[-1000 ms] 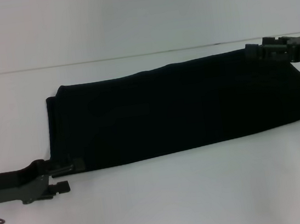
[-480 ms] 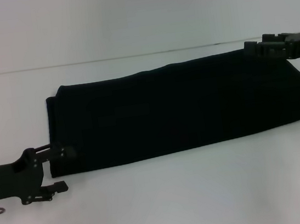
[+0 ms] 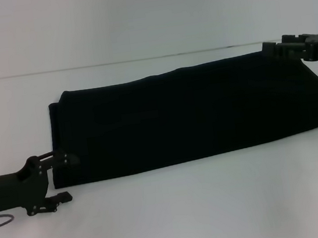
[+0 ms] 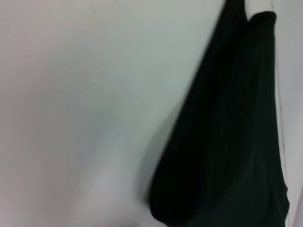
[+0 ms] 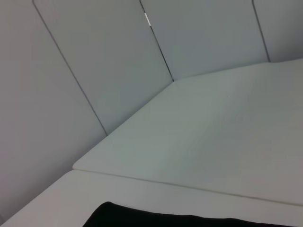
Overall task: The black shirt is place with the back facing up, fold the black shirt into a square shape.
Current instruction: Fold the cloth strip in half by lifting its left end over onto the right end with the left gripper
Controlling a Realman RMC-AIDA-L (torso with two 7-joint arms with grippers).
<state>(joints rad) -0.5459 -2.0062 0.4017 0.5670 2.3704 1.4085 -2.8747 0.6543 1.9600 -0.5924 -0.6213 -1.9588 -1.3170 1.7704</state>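
One black shirt [image 3: 193, 114], folded into a long band, lies on the table [image 3: 177, 216]; left claw [image 3: 61, 177] spread at its near-left corner, right claw [image 3: 276, 50] at the far-right corner, state unclear

My head camera looks forward and down over the tabletop [image 3: 177, 210]. My left wrist camera sits close over the black shirt [image 3: 193, 114] [image 4: 227, 142]. My right wrist camera faces the far wall panels; all three share that shirt [image 5: 142, 218].

Looks like a bare test bench: plain white table [image 3: 177, 216] (nothing homely here) backed by seamed grey wall panels [image 5: 94, 61].
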